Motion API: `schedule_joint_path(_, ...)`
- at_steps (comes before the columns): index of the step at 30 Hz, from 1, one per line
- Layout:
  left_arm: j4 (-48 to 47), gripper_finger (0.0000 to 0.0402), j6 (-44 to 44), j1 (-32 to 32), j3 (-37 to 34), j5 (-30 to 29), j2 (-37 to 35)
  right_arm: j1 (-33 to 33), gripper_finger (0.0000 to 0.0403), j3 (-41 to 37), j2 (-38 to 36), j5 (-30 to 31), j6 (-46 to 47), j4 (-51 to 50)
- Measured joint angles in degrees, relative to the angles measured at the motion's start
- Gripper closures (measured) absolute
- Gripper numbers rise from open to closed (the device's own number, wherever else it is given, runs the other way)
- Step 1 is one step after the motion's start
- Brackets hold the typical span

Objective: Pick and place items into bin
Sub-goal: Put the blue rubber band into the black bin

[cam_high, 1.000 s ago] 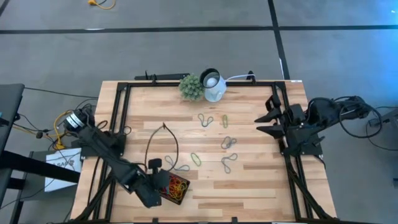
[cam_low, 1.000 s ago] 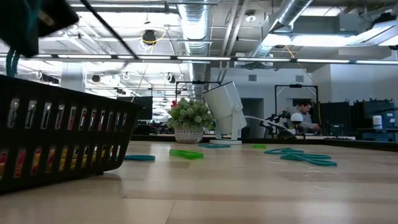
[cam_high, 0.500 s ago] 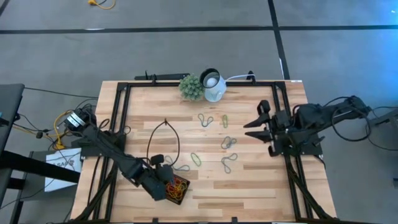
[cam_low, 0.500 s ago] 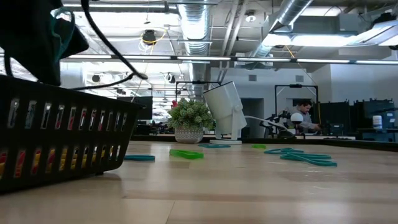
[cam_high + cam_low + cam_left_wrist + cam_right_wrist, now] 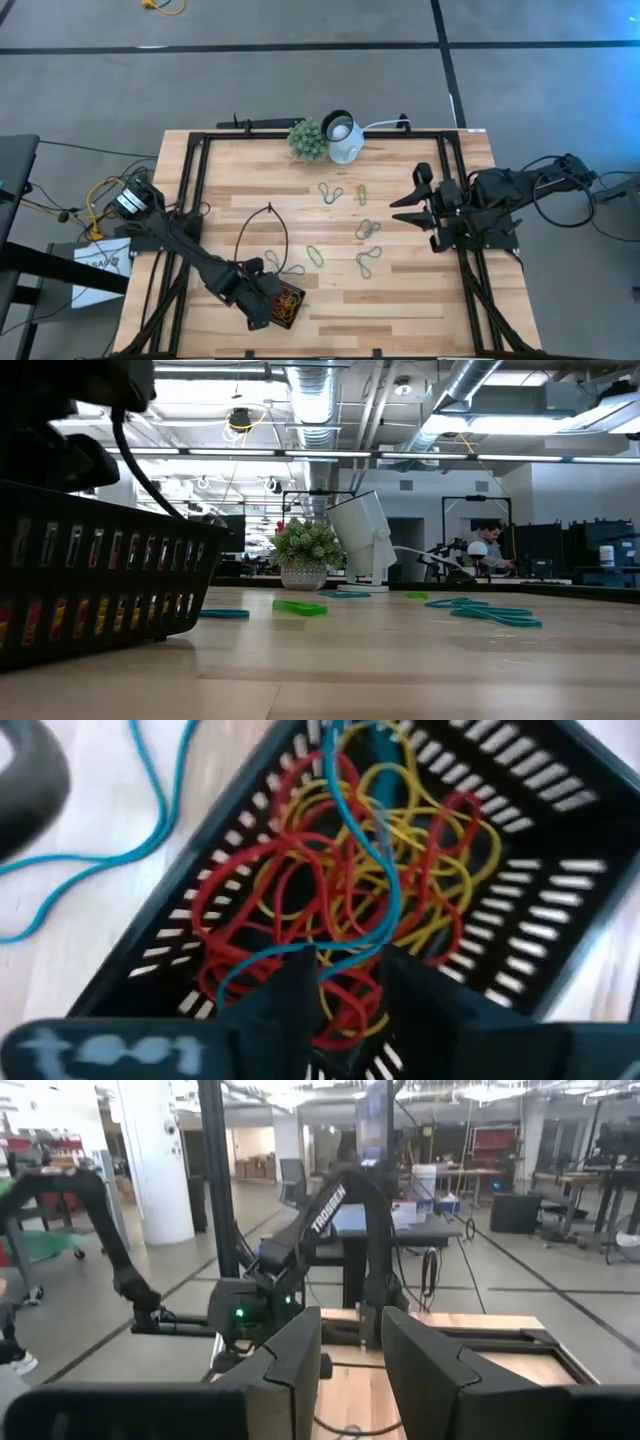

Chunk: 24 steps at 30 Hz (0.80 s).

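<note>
White lamp (image 5: 343,138) beside green plant ball (image 5: 308,141).

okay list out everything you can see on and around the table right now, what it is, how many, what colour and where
bin: one, black slotted tray, near front edge of the table, left of centre.
rubber bands in the bin: a tangled heap, count unclear; red, yellow and one blue-green.
loose rubber bands: five, green and dark grey, scattered mid-table right of centre; one more lies beside the bin.
plant ball: one, green, at the back edge.
white lamp-like object: one, beside the plant.
table: one, light wood with a black frame.
person: one, far off in the room behind.
left gripper: over the bin, fingers apart above the heap.
right gripper: at the table's right side, open, holding nothing.
</note>
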Motion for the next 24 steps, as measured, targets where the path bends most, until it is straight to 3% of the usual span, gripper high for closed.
schedule_joint_path(4,-1.86,0.0279,-2.81,1.47,2.48,1.12,-0.13,0.00,0.0301,0.00,0.30,0.00,1.40,-1.61)
schedule_joint_path(8,-13.07,0.0278,-1.91,2.86,9.50,0.50,-1.35,0.00,0.0301,0.00,0.23,0.00,1.51,-1.58)
schedule_joint_path(10,-21.36,0.0282,-0.71,3.56,14.01,-2.70,-1.47,0.00,0.0301,0.00,0.24,-0.01,1.51,-1.86)
schedule_joint_path(17,-46.98,0.0294,-2.43,7.82,28.17,-23.15,-1.55,0.00,0.0301,0.00,0.07,2.13,1.51,-4.21)
schedule_joint_path(24,-57.98,0.0288,16.71,18.58,42.40,-30.71,-2.49,0.00,0.0301,1.25,-5.99,8.94,-2.90,-8.17)
